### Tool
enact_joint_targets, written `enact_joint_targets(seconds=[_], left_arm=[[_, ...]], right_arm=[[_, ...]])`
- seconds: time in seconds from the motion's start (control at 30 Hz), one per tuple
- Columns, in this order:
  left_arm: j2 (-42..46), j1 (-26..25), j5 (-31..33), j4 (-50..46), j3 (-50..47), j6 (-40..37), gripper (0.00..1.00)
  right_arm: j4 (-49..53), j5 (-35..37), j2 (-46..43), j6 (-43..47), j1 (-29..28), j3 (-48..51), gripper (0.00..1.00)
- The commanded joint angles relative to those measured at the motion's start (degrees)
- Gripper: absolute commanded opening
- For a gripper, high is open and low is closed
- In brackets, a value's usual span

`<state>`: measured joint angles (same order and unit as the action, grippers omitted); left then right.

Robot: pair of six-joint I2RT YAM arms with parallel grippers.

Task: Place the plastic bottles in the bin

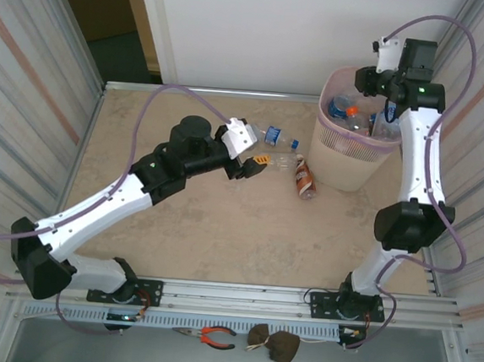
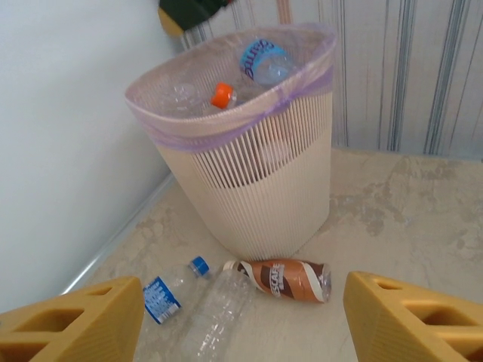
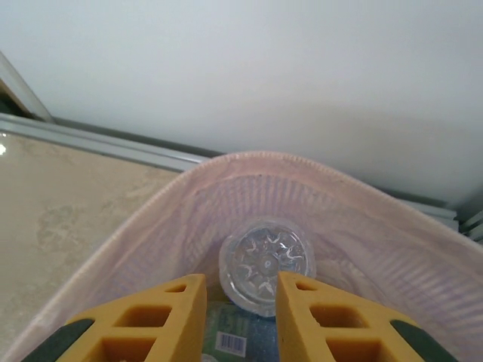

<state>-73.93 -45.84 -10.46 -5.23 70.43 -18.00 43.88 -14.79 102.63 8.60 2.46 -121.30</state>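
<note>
Small plastic bottles (image 1: 306, 176): three lie on the beige table (image 1: 205, 220) beside the tall pale pink slatted bin (image 1: 345, 165), others inside, so we reckon the barely parted right gripper (image 3: 241, 290) is dropping one in, and the wide-spread empty left gripper (image 2: 245, 294) must descend next

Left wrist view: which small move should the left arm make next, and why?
Probably lower the left gripper onto the crumpled clear bottle and close. Its fingers stand open and empty, that bottle lies on the table between them, and the bin stands just beyond.
</note>
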Motion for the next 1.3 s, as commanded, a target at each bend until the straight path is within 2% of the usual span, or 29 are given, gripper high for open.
enact_joint_targets(seconds=[0.0, 0.27, 0.47, 0.7, 0.8, 0.97, 1.03, 1.1, 1.27], left_arm=[[-2.40, 0.81, -2.33, -3.15, 1.66, -2.22, 0.70], [-11.90, 3.48, -5.61, -13.50, 7.35, -8.46, 0.65], [-21.11, 8.23, -9.48, -20.64, 12.12, -15.32, 0.63], [-28.59, 14.78, -19.02, -16.82, 11.56, -22.11, 0.65], [-31.91, 17.04, -23.58, -15.82, 11.96, -26.88, 0.70], [-37.19, 18.41, -25.17, -17.12, 14.16, -38.21, 0.77], [-38.33, 18.42, -23.96, -15.03, 13.48, -42.40, 0.80], [-39.72, 18.64, -22.48, -11.03, 12.87, -43.63, 0.83], [-45.61, 19.03, -21.20, -12.71, 18.89, -44.95, 0.85]], right_arm=[[1.40, -0.46, -5.13, 0.15, -0.96, 1.16, 0.30], [-1.40, -0.66, -16.42, -0.82, -1.28, 13.41, 0.32], [-1.25, 0.72, -23.63, -0.48, -0.38, 21.74, 0.33], [-0.33, 0.79, -29.61, -0.38, 0.70, 26.67, 0.34], [0.27, 0.67, -30.96, -0.21, 1.00, 27.54, 0.34], [1.28, 0.83, -32.12, 0.02, 1.16, 28.12, 0.35], [1.43, 0.65, -32.49, 0.06, 1.30, 28.22, 0.35], [1.68, 0.55, -32.58, -0.05, 1.23, 28.20, 0.35], [2.32, 0.74, -32.98, 0.28, 1.28, 27.98, 0.36]])
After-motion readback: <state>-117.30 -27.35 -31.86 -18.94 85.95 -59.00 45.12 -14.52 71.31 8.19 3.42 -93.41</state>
